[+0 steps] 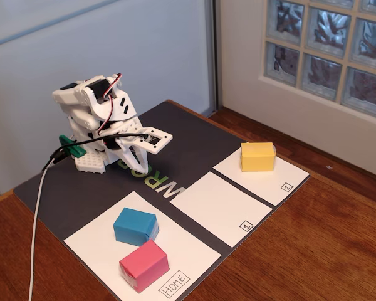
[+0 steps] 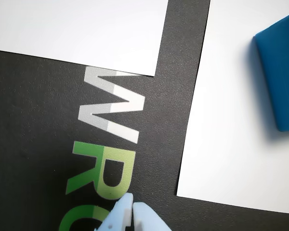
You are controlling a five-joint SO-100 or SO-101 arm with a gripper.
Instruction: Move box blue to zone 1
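Note:
The blue box (image 1: 135, 226) sits on the HOME sheet (image 1: 106, 248), touching the pink box (image 1: 144, 264) in front of it. In the wrist view the blue box (image 2: 280, 77) shows at the right edge. Zone 1 (image 1: 216, 207), the white rectangle with a boxed "1", lies bare in the middle; its corner (image 2: 82, 29) fills the top of the wrist view. My gripper (image 1: 160, 139) is folded back near the arm's base, far from the boxes. Its fingertips (image 2: 133, 208) press together over the dark mat with nothing between them.
A yellow box (image 1: 257, 156) stands on the sheet marked "2" (image 1: 276, 179). All sheets lie on a dark mat (image 1: 81, 188) printed with letters, on a wooden table. A white cable (image 1: 36, 232) hangs off the left side. A wall and glass blocks stand behind.

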